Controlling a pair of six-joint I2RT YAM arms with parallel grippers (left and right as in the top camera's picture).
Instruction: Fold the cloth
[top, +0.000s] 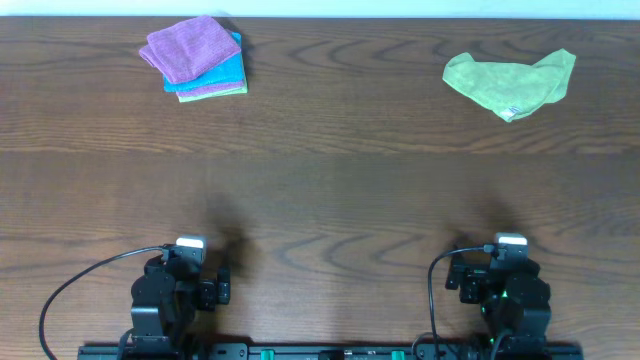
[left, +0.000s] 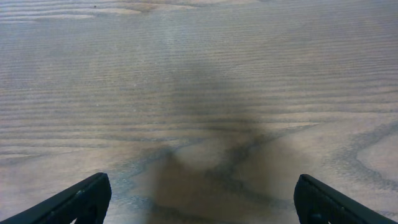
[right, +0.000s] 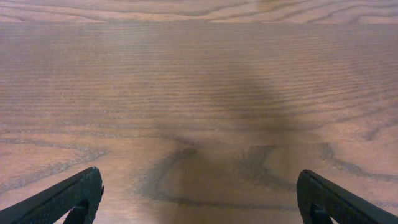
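1. One lime-green cloth (top: 510, 82), one stack of folded cloths (top: 195, 60) and two arms are in view.
2. The stack sits at the counter's (top: 330, 180) far left, purple on top and turquoise-blue beneath. The lower layers are too thin to count.
3. The lime-green cloth lies at the far right of the counter, well apart from the stack and both arms. It is loose and rumpled, irregular in outline, with a small white tag (top: 510, 112) at its near edge.
4. The left arm (top: 175, 290) is at the near edge. The left jaws are spread wide and released, their fingertips (left: 81, 199) in the corners of the wrist view, with only bare wood between them.
5. The right arm (top: 505, 290) is likewise at the near edge, and the right jaws are equally wide, grasping nothing.
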